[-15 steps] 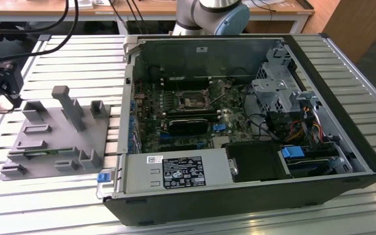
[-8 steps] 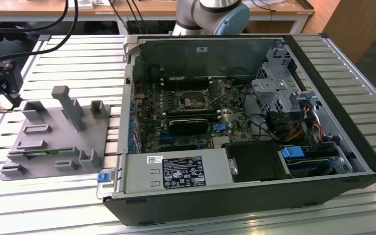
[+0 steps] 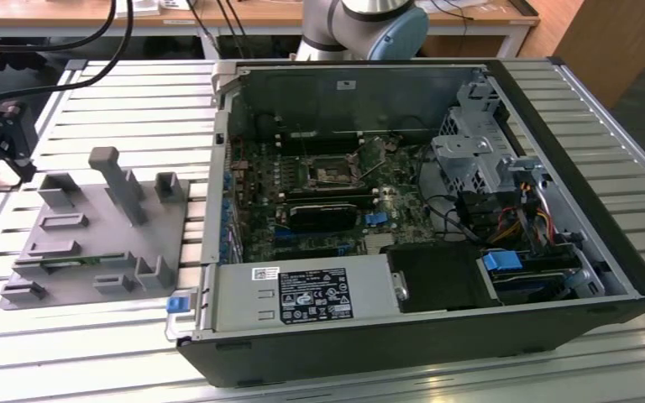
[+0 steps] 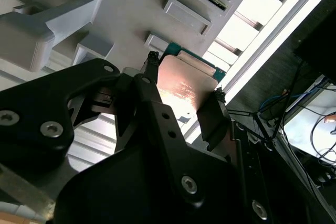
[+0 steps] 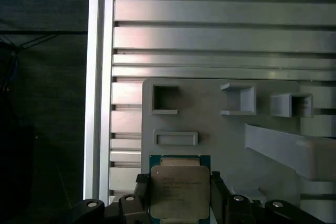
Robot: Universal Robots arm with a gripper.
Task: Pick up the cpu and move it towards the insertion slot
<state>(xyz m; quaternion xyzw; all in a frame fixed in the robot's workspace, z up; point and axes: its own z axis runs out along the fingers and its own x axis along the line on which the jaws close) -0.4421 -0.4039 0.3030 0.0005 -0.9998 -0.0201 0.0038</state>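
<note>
Robot arm's claw (image 5: 180, 188) is clamped on the cpu (image 5: 180, 195). In both wrist views, 2 black fingers (image 5: 218, 192) press on opposite edges of the chip, which lies flat btwn them. The cpu is a square chip w/ a silvery-grey metal top & a green rim. It's held up near one edge of a grey plastic tray (image 5: 210, 124) that has raised blocks, posts & shallow pockets. The chip doesn't touch the tray but hangs well above its height. The tray lies on a slatted metal table (image 5: 210, 24).

In the exterior view, the claw is at that view's far left, by the tray's left end. The insertion slot (image 3: 331, 172) is a dark square socket w/ a shiny metal frame. It's on the circuit board inside an open computer case (image 3: 591, 252), which lies on its side to the exterior view's right of the tray. Cpu & slot are well apart, w/ the tray & the case wall btwn them.
</note>
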